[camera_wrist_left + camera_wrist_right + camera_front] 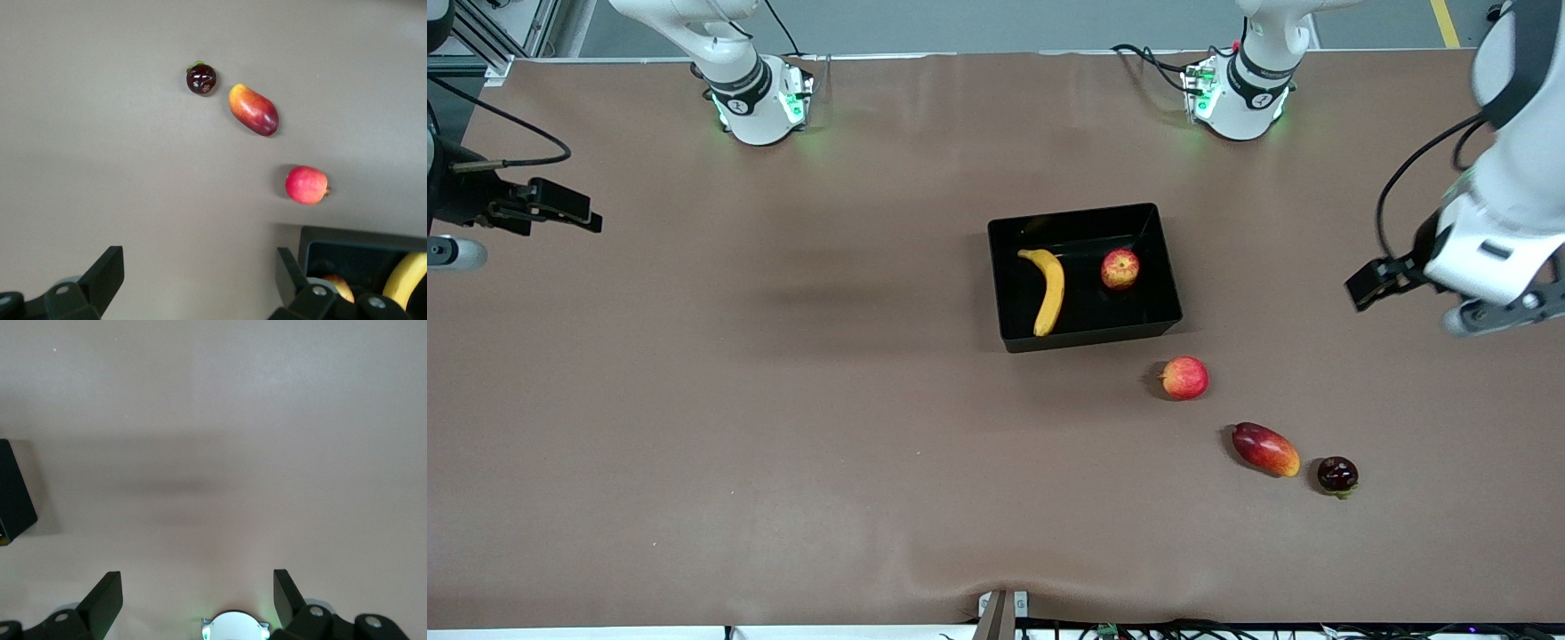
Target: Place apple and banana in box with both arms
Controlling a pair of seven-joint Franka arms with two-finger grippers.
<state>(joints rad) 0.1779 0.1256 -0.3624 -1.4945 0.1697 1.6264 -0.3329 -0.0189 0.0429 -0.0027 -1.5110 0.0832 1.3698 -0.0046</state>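
The black box (1086,330) stands mid-table. The yellow banana (1047,289) and the deep-red, yellow-streaked apple (1120,268) lie inside it, apart from each other. My left gripper (1371,283) is open and empty, up in the air over bare table toward the left arm's end. In the left wrist view my left gripper (199,280) is open, and the box (360,237), banana (404,276) and apple (341,287) show at the edge. My right gripper (560,212) is open and empty, raised over the right arm's end. It (197,597) shows open over bare table in the right wrist view.
A pinkish-red round fruit (1184,378), a red-yellow mango (1265,449) and a small dark fruit (1337,474) lie on the brown table, nearer to the front camera than the box. A corner of the box (13,495) shows in the right wrist view.
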